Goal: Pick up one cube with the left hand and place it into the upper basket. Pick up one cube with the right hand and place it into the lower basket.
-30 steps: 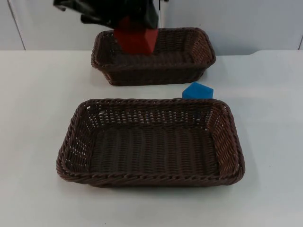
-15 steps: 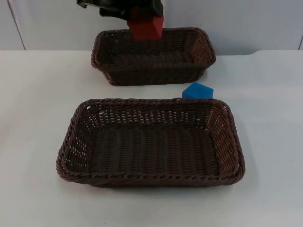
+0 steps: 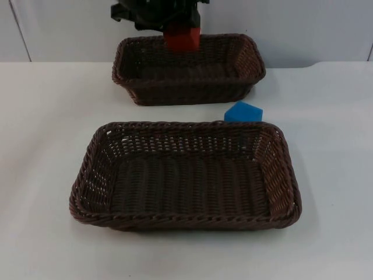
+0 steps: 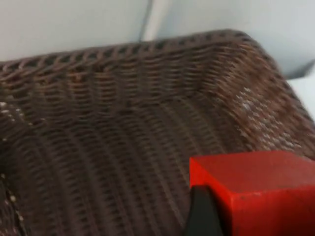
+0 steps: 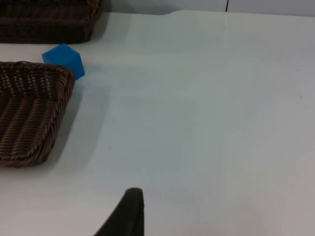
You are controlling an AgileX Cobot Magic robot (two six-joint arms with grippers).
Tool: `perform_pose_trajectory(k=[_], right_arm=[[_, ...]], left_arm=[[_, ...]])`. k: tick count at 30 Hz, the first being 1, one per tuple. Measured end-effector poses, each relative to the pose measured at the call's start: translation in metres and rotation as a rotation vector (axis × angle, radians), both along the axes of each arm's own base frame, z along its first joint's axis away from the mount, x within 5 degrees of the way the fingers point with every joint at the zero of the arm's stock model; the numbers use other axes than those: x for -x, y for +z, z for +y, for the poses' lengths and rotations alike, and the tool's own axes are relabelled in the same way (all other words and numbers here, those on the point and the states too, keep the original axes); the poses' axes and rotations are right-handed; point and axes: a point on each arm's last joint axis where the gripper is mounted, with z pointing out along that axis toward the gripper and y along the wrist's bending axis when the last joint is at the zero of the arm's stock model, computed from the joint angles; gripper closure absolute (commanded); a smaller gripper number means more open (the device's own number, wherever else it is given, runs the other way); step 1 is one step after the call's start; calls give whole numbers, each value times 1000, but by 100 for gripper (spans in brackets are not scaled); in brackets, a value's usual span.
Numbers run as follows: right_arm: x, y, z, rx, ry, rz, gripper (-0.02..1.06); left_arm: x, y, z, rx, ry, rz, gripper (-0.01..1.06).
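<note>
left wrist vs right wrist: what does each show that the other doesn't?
Left wrist alone: the red cube held in the left gripper, with the woven floor of the upper basket beneath it.
Right wrist alone: the blue cube on the white table, beside the far corner of the lower basket, untouched; the right arm waits back from it.
Both: the upper basket, though the right wrist catches just its outer wall.
</note>
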Motion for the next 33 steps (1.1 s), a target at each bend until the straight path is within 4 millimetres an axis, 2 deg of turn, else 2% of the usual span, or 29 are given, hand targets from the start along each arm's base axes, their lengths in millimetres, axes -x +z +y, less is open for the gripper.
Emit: perform_pose_trajectory(k=[4, 10, 12, 14, 16, 19, 25, 27, 29, 32, 33], right_arm=[[0, 0, 0, 0, 0, 0, -1], [0, 0, 0, 0, 0, 0, -1], [0, 0, 0, 0, 0, 0, -1], [0, 0, 0, 0, 0, 0, -1], [0, 0, 0, 0, 0, 0, -1], [0, 0, 0, 0, 0, 0, -1], [0, 0, 0, 0, 0, 0, -1], [0, 0, 0, 0, 0, 0, -1], [0, 0, 0, -1, -1, 0, -1], [0, 0, 0, -1, -1, 0, -1], [0, 0, 0, -1, -1, 0, -1]], left_arm=[[-15, -18, 7, 11, 50, -32, 105], [-26, -35, 14, 13, 107, -83, 105], [-27, -37, 14, 11, 112, -89, 105], [-29, -51, 14, 5, 122, -80, 105], [-29, -54, 14, 2, 121, -75, 105], [-29, -69, 14, -6, 122, -54, 105], [-30, -73, 14, -8, 121, -49, 104], [-30, -72, 14, -7, 122, -51, 100], [-29, -73, 14, -8, 117, -42, 87], [-29, -72, 14, -7, 115, -40, 62], [-29, -73, 14, -8, 114, -37, 62]])
